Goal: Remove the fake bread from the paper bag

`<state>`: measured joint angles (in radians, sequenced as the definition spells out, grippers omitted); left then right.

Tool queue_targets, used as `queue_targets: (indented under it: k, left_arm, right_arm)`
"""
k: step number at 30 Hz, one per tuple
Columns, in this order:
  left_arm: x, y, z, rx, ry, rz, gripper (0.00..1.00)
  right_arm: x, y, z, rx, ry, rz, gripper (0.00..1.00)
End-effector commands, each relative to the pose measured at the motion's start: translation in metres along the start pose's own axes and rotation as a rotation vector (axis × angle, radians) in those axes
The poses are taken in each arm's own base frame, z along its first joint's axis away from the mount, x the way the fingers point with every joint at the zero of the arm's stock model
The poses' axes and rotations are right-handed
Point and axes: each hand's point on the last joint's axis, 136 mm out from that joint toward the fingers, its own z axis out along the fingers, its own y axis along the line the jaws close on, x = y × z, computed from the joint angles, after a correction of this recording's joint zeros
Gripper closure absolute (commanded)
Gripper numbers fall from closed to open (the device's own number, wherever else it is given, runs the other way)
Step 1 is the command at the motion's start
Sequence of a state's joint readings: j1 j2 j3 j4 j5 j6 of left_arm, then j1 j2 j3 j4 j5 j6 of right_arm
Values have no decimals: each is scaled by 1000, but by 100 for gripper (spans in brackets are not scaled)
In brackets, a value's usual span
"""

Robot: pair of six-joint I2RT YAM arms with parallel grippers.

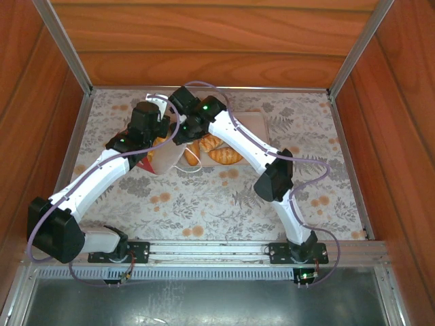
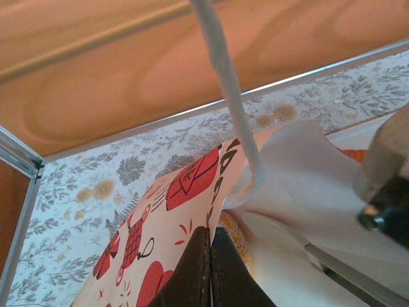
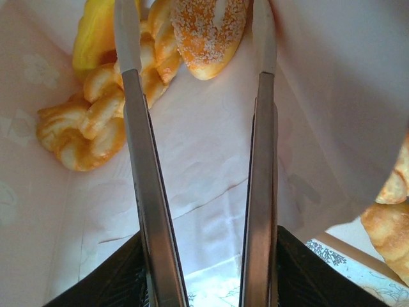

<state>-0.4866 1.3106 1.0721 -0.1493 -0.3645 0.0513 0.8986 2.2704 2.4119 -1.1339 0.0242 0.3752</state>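
Two jobs: my left hand (image 2: 211, 256) clamps the bag (image 2: 192, 185) open by its edge; my right hand (image 3: 195, 25), inside, straddles a loaf (image 3: 208, 45), unclosed.

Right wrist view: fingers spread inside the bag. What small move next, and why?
Probably close the right gripper on the speckled loaf: it sits between the open fingertips, with the twisted pastry off to the side. The left gripper pinches the wall of the paper bag, so the bag should stay put.
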Motion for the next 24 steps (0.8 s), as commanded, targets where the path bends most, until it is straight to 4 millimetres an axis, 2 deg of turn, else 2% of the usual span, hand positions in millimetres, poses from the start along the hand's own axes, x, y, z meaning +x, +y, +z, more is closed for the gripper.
queue_targets:
  k: [1, 17, 24]
  left_arm:
    - [-9, -2, -2, 8, -30, -8, 100]
    - [-12, -7, 0, 28, -36, -11, 100]
    - [-9, -8, 1, 29, -33, -15, 100]
  right_arm:
    - [3, 6, 5, -4, 21, -7, 50]
    - [8, 2, 29, 19, 60, -26, 49]
    - [9, 14, 37, -25, 67, -65, 52]
